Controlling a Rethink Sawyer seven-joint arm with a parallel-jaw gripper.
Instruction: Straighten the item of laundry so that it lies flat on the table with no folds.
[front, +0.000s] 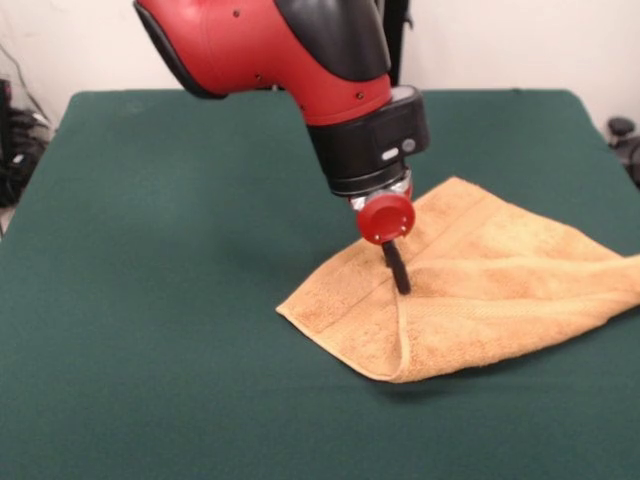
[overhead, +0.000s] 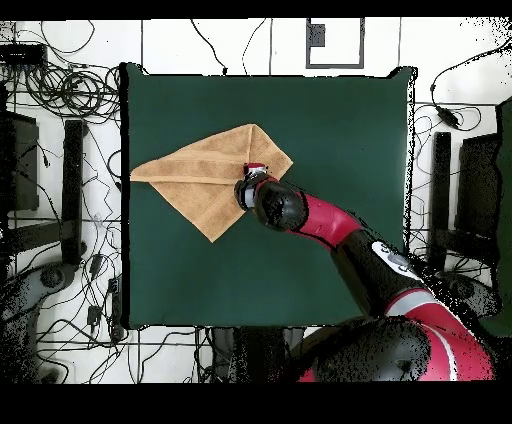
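Judging risk: my gripper (front: 399, 275) presses onto the folded orange terry towel (front: 480, 290), finger state undeterminable, so dragging could bunch it toward the table's (front: 150, 300) edge.

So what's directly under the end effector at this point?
The end effector points down at the towel, near a raised fold ridge. The towel lies on the green table. Whether the tips pinch the cloth is unclear, and the overhead view's wrist covers that spot.

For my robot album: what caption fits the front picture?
Red arm's gripper presses down on a folded towel on the table.
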